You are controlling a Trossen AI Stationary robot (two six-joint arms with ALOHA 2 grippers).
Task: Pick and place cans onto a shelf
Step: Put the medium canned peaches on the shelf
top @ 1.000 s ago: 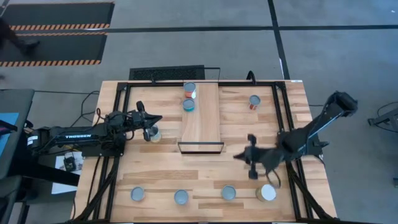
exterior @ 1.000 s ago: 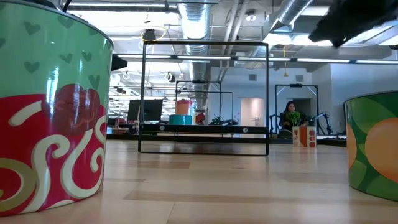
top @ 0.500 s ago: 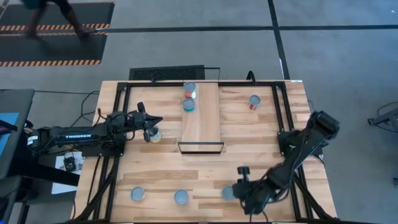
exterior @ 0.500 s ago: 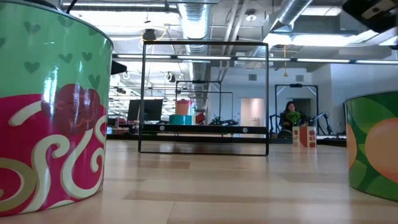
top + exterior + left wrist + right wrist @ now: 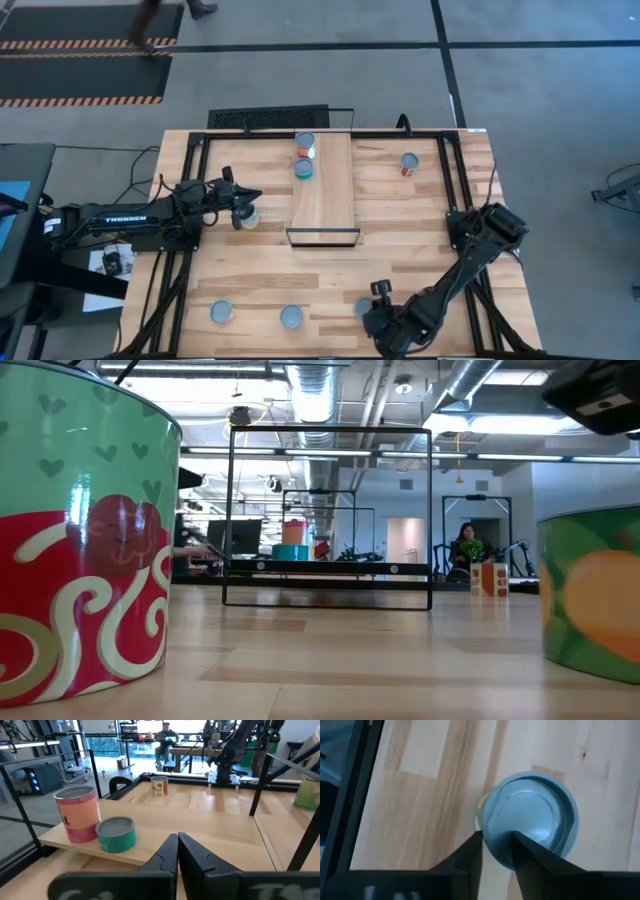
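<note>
Wood on a thin black frame, the shelf [image 5: 330,195] stands mid-table, and we place everything else from it. We count seven cans in the high view (the right arm covers part of the table's near edge).

Left of the shelf, the left gripper [image 5: 177,836] is clenched on nothing, its fingers pressed together. One pale can [image 5: 246,216] stands just beside it.

Two cans stand on the shelf itself, at the far end of its left edge: a pink-orange can [image 5: 305,145] and a teal can [image 5: 303,168], close together. The rest of the plank is bare.

Right of the shelf, a red can [image 5: 409,163] stands alone, with open wood all round it.

Nearer than the shelf, three cans line the near table edge. Two grey-topped cans [image 5: 221,312] [image 5: 291,317] stand to the left. The third can [image 5: 535,820] is under the right gripper [image 5: 495,837], whose fingers are slightly open over its blue-grey top.

Bare table separates this row from the shelf.
</note>
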